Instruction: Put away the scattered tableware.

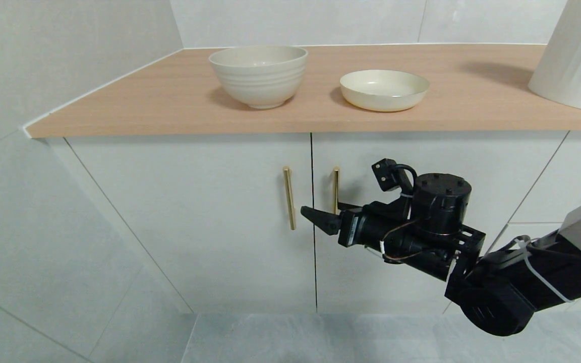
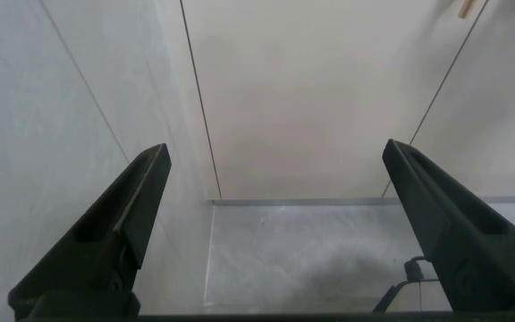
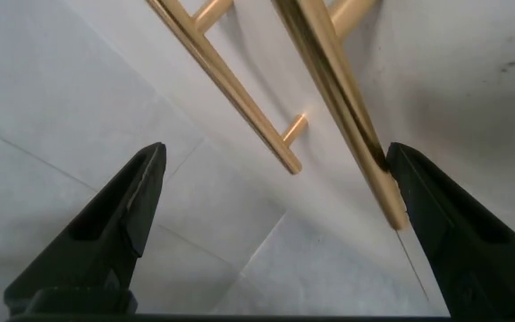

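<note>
Hovering wide open and empty, the right gripper (image 1: 323, 214) is lined up at the cabinet handle (image 1: 336, 187), probably so the door (image 1: 371, 282) gets opened first; bowl (image 1: 258, 75) and plate (image 1: 384, 89) are parked above it on the tabletop (image 1: 144, 108).

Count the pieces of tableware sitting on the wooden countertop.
2. A deep ribbed bowl stands toward the left of the countertop; a shallow bowl sits apart to its right. The closed cabinet below may hide more.
</note>
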Controlling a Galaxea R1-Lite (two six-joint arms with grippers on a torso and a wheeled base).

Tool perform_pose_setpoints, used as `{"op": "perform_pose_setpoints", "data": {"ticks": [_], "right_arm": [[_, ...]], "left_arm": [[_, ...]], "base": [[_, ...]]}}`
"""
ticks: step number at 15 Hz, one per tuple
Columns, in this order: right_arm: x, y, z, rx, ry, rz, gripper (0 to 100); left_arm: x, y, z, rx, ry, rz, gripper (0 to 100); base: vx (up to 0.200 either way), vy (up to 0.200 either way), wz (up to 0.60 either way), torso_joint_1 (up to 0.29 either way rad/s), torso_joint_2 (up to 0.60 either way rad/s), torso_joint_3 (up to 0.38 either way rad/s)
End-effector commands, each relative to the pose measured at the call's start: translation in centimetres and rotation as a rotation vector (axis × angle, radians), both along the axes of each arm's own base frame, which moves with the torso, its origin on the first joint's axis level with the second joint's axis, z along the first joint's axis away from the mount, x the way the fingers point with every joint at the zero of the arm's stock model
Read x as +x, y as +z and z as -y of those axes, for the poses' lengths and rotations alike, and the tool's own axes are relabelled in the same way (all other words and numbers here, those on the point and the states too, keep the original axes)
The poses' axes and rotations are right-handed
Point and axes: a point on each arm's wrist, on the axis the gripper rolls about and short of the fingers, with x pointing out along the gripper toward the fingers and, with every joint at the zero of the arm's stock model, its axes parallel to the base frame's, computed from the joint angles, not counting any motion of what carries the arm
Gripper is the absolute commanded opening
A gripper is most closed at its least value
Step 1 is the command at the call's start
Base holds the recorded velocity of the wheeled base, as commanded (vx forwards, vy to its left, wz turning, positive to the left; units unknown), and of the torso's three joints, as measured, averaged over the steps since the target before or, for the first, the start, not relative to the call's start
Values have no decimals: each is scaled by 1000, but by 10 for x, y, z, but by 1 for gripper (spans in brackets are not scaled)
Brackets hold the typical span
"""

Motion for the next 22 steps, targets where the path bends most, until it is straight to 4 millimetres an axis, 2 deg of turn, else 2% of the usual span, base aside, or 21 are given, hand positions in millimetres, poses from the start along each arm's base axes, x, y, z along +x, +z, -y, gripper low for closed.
{"op": "perform_pose_setpoints", "data": {"ticks": [1, 11, 13, 16, 22], "right_arm": [[3, -7, -5, -1, 8, -7, 100], [-10, -5, -9, 34, 46, -38, 100], [-28, 1, 3, 27, 69, -47, 100], [-66, 9, 22, 16, 170, -61, 100], [-109, 7, 49, -10, 247, -94, 100]], "left_arm": [[0, 0, 0, 0, 1, 0, 100], [0, 0, 0, 0, 1, 0, 100], [0, 0, 0, 0, 1, 0, 100], [0, 0, 0, 0, -1, 0, 100], [0, 0, 0, 6, -1, 0, 100]], "base": [[0, 0, 0, 0, 0, 0], [0, 0, 0, 0, 0, 0], [0, 0, 0, 0, 0, 0], [0, 0, 0, 0, 0, 0], [0, 0, 0, 0, 0, 0]]}}
